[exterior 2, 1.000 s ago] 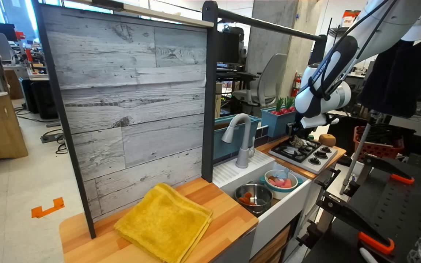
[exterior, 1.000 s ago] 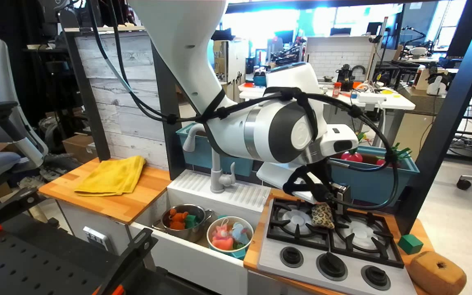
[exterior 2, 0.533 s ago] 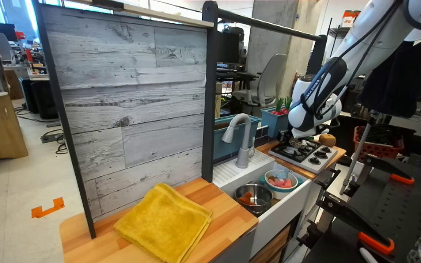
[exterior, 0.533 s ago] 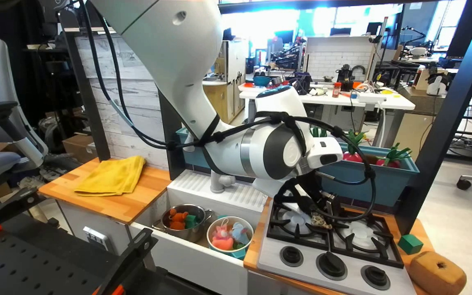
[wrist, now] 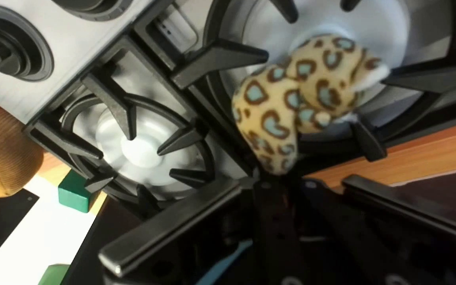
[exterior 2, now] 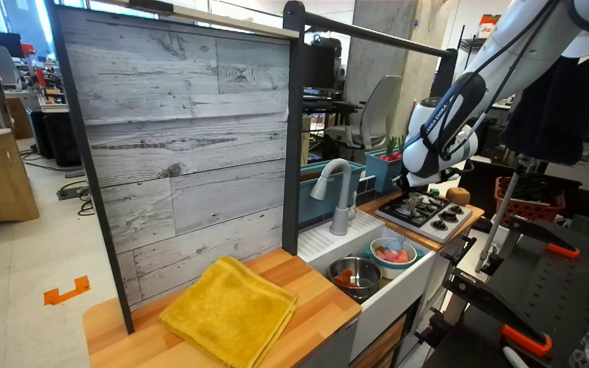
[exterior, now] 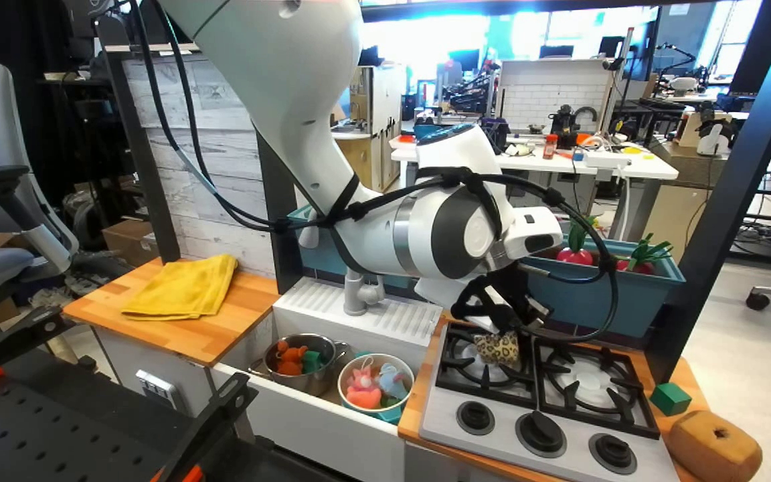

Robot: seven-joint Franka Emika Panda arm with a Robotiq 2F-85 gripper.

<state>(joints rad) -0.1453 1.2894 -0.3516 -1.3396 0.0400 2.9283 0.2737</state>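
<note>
A leopard-print plush toy, cream with brown and blue-grey spots, is over a burner of the toy stove. My gripper is at its tapered end, the fingers drawn together on that tip; the contact itself is dark and partly hidden. The rest of the toy sticks out beyond the fingertips. In an exterior view the plush sits just under the gripper, close above the grate. A further exterior view shows the plush small and blurred below the wrist.
Right of the stove are a green block and a brown plush loaf. A blue planter stands behind. The sink holds a steel pot and a white bowl with toys, beside a grey faucet. A yellow cloth lies farther left.
The arm came down toward the stove, then rose a little. My gripper went from open to shut on the plush, which has shifted left and slightly up in an exterior view.
</note>
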